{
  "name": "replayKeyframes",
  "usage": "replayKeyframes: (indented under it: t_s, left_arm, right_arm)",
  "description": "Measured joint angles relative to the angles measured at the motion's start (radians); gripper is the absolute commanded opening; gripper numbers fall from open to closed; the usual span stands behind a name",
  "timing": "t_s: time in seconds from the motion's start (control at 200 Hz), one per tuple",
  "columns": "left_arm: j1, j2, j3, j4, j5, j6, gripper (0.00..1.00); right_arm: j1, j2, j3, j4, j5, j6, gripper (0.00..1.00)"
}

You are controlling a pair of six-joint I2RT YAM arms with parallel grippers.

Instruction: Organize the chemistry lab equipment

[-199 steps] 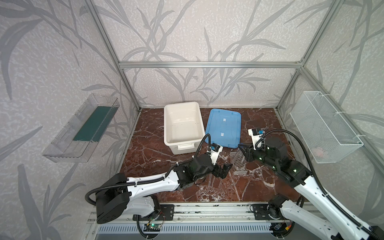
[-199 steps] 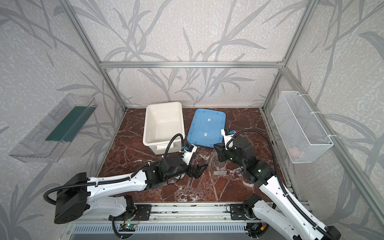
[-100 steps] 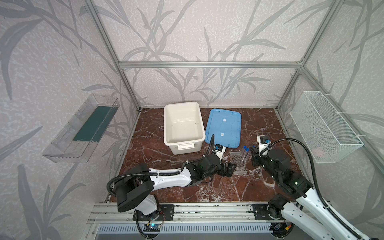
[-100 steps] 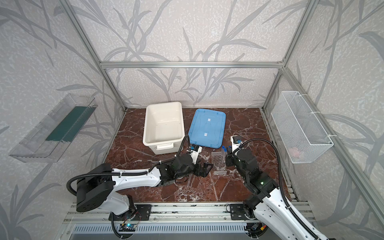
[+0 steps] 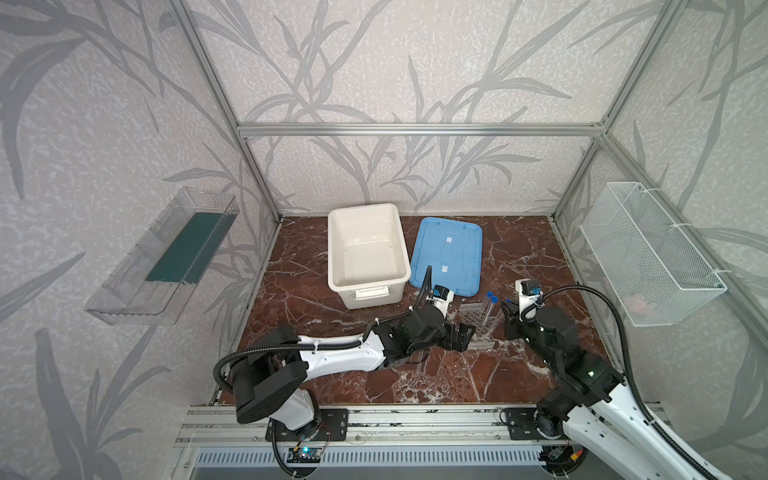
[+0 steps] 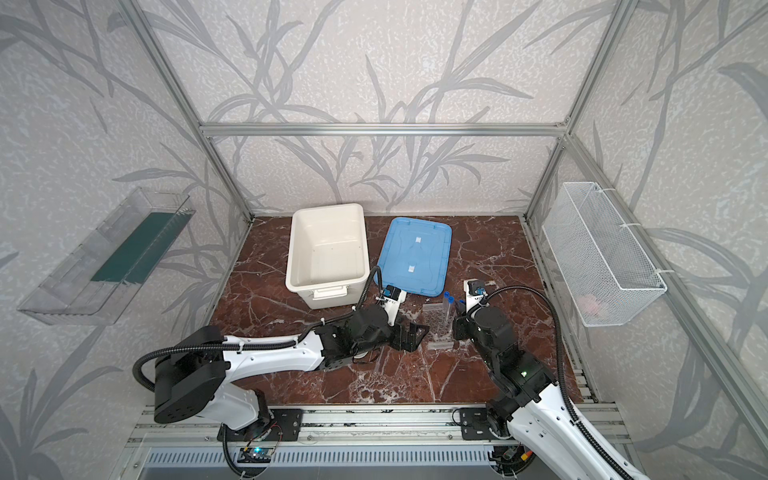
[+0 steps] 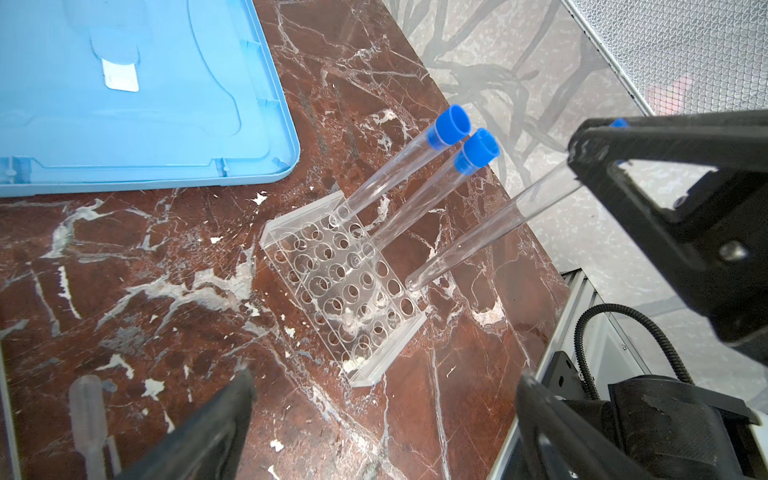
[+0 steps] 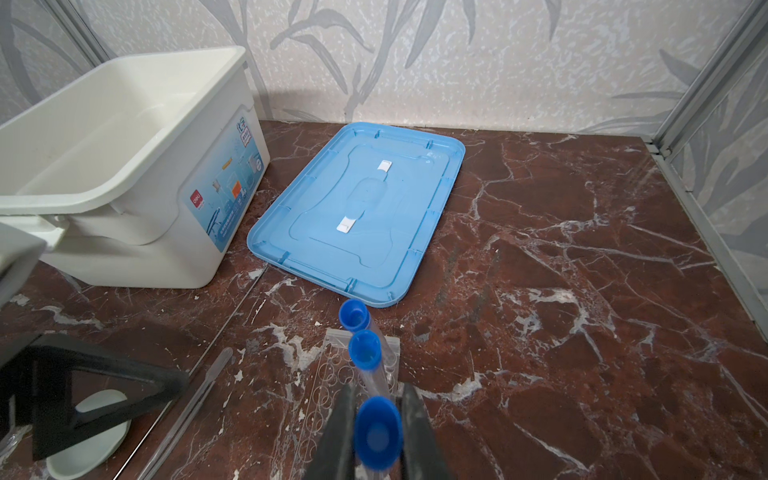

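Observation:
A clear honeycomb-holed rack (image 7: 340, 291) lies on the marble floor, seen in both top views (image 5: 478, 328) (image 6: 438, 324). Two clear blue-capped tubes (image 7: 451, 124) (image 7: 478, 151) stand leaning in its far rows. My right gripper (image 8: 377, 390) is shut on a third blue-capped tube (image 8: 377, 432) just below its cap. That tube's tip (image 7: 411, 284) is at the rack's right edge row; I cannot tell whether it sits in a hole. My left gripper (image 7: 382, 399) stands wide open and empty, low beside the rack's near end. A white round dish (image 8: 89, 440), a pipette (image 8: 216, 365) and a thin clear rod (image 8: 232, 311) lie left of the rack.
A large white box (image 5: 365, 249) stands at the back with its blue lid (image 5: 446, 253) flat beside it. A wire basket (image 5: 648, 253) hangs on the right wall. On the left wall hangs a clear shelf (image 5: 166, 257).
My right gripper has shifted right with its tube and now stands at the rack's right side. My left arm has stretched lower, its open gripper edging right to the rack's left end.

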Motion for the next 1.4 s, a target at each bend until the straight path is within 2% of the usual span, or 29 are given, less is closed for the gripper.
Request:
replayKeyframes:
  t_s: [0.675, 0.73, 0.905, 0.965, 1.069, 1.099, 1.249, 1.404]
  left_arm:
    - [-0.003, 0.000, -0.006, 0.018, -0.001, 0.000, 0.99]
    - [-0.003, 0.000, -0.008, 0.019, -0.001, 0.000, 0.99]
    - [-0.003, -0.002, -0.018, 0.011, -0.014, 0.000, 0.99]
    - [-0.003, -0.017, -0.018, -0.006, -0.029, 0.002, 0.99]
    - [0.001, -0.087, -0.004, -0.101, -0.079, 0.018, 0.99]
    - [0.005, -0.113, 0.014, -0.145, -0.095, 0.029, 0.99]
    - [0.047, -0.226, 0.179, -0.361, -0.163, 0.096, 0.99]
    - [0.238, -0.317, 0.373, -0.568, -0.131, 0.135, 0.99]
  right_arm:
    - [0.001, 0.049, -0.116, 0.148, -0.019, -0.019, 0.14]
    - [0.001, 0.049, -0.124, 0.159, -0.019, -0.020, 0.20]
    - [0.001, 0.047, -0.130, 0.154, -0.027, -0.015, 0.56]
    - [0.001, 0.029, -0.130, 0.137, -0.026, -0.009, 0.65]
    - [0.002, -0.032, -0.117, 0.098, -0.014, 0.009, 0.87]
    - [0.002, -0.049, -0.108, 0.090, -0.010, 0.015, 1.00]
    - [0.002, -0.068, -0.017, 0.054, -0.004, 0.027, 0.99]
    - [0.001, 0.047, 0.135, 0.050, -0.037, 0.010, 0.99]
